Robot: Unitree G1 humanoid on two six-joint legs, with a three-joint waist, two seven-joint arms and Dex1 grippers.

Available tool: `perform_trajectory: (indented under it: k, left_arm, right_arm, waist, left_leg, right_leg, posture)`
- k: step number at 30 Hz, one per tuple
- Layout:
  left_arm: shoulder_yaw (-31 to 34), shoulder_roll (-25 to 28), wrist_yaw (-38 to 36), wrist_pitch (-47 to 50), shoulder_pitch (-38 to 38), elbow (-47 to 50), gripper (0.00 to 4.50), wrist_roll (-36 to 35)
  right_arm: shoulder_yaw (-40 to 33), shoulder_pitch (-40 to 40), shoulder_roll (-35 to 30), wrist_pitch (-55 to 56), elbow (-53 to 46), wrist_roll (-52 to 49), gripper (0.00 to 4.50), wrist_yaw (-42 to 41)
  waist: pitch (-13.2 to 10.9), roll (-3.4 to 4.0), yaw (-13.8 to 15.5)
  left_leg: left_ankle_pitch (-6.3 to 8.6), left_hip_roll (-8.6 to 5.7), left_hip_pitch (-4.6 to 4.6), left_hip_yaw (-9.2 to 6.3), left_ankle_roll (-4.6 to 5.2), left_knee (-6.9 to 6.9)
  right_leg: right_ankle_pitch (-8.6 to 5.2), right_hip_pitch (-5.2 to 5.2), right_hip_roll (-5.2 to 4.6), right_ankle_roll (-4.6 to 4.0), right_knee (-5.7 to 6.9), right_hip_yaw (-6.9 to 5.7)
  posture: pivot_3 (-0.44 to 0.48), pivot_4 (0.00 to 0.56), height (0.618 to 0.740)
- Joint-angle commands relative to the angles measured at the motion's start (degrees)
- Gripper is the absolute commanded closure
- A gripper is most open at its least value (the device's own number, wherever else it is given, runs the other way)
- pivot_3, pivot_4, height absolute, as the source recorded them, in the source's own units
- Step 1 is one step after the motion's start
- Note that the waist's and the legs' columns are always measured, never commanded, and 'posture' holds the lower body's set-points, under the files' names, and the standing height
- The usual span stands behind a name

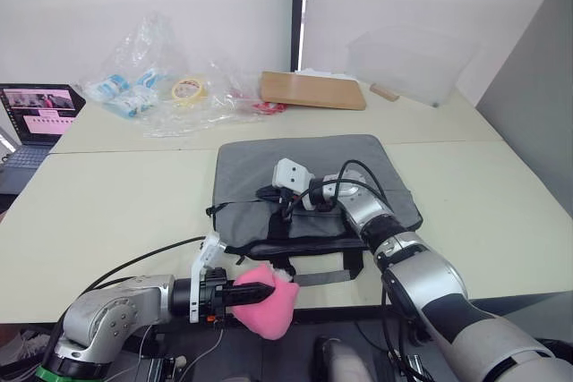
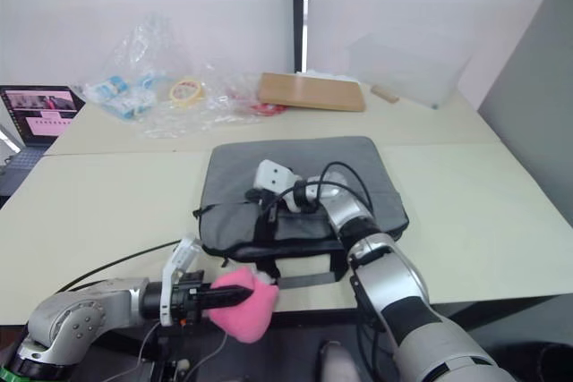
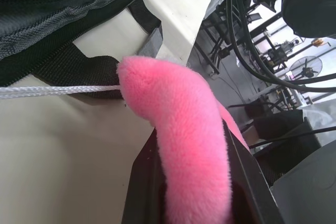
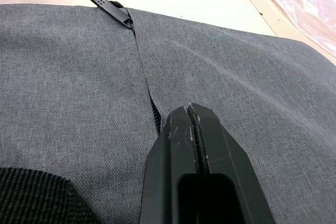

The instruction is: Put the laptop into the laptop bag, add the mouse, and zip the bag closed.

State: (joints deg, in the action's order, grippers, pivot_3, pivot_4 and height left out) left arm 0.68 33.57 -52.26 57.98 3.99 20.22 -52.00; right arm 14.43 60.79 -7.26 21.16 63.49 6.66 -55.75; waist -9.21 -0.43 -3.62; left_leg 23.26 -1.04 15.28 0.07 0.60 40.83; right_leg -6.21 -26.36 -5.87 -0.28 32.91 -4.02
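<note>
The grey laptop bag [image 1: 304,163] lies flat in the middle of the table, its black strap handles [image 1: 309,248] toward the front edge. My right gripper [image 4: 188,110] rests on the bag's top fabric beside the zipper seam, fingers shut with nothing seen between them. A black zipper pull [image 4: 113,8] lies further along that seam. At the table's front edge my left gripper [image 1: 261,292] is shut on a fluffy pink plush piece [image 1: 273,303]. A white cord [image 3: 58,91] runs from the plush piece toward the bag's strap. The mouse is out of view.
A small dark laptop [image 1: 38,114] with a lit screen sits at the far left. Clear plastic bags [image 1: 152,87], a tape roll [image 1: 187,89], a wooden board [image 1: 313,89] and a clear plastic box [image 1: 412,60] line the back of the table.
</note>
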Motion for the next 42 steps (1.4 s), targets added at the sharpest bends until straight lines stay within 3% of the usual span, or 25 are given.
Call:
perform_trajectory:
  k: [1,11,21,33,38,42]
  left_arm:
    - [-3.57,-4.66,0.79,0.14,3.29,0.19,4.46,-1.85]
    - [-3.22,-5.35,2.91,-2.19,1.76,-1.58,4.46,2.01]
    - [7.38,-3.73,6.81,-6.46,1.69,-6.81,4.46,4.03]
    - [8.36,-0.80,4.26,-14.75,6.43,-15.91,4.46,10.98]
    - [7.69,0.82,0.71,-12.85,6.12,-15.28,4.46,9.30]
    - [9.00,4.06,-1.41,-5.15,0.47,-6.82,4.46,2.24]
  right_arm:
    - [1.15,-0.97,0.19,-1.89,2.19,2.14,4.50,0.39]
    - [0.50,-0.57,0.39,-2.12,1.69,1.22,4.50,-0.37]
    - [-2.70,1.08,1.25,-3.64,-0.20,-0.96,4.50,-0.57]
    - [-4.42,2.46,2.07,-4.88,-3.33,-2.61,4.50,-1.74]
    - [-4.40,1.53,1.86,-5.04,-4.42,-2.55,4.50,-2.26]
    - [-4.41,0.34,0.80,-4.38,-3.75,-2.07,4.50,-2.13]
  waist:
    - [0.01,-0.01,0.22]
    - [0.03,-0.04,0.11]
    - [0.02,-0.03,-0.16]
    - [0.00,0.00,-0.32]
    - [0.00,0.00,-0.42]
    - [-0.01,0.03,-0.76]
  left_leg:
    - [0.00,0.00,0.00,0.00,0.00,0.01]
    - [0.00,0.00,0.00,-0.02,0.01,0.01]
    - [0.00,0.04,0.01,-0.05,0.01,0.00]
    - [0.00,0.04,0.15,-0.06,0.00,0.01]
    - [-0.01,0.03,0.24,-0.03,-0.01,0.03]
    - [-0.01,0.06,0.45,-0.02,-0.02,0.02]
  right_leg:
    - [0.00,0.02,0.00,0.00,0.00,0.00]
    - [0.01,0.02,-0.04,0.01,-0.02,0.01]
    - [0.00,0.00,0.02,0.01,-0.03,-0.01]
    - [0.01,-0.23,0.03,0.01,-0.04,-0.08]
    - [0.02,-0.61,0.02,0.00,0.01,-0.07]
    - [0.02,-0.86,0.03,-0.01,-0.02,-0.08]
  posture:
    - [0.000,0.150,0.740]
    - [0.000,0.150,0.740]
    - [0.000,0.150,0.740]
    - [0.000,0.150,0.740]
    - [0.000,0.150,0.740]
    - [0.000,0.150,0.740]
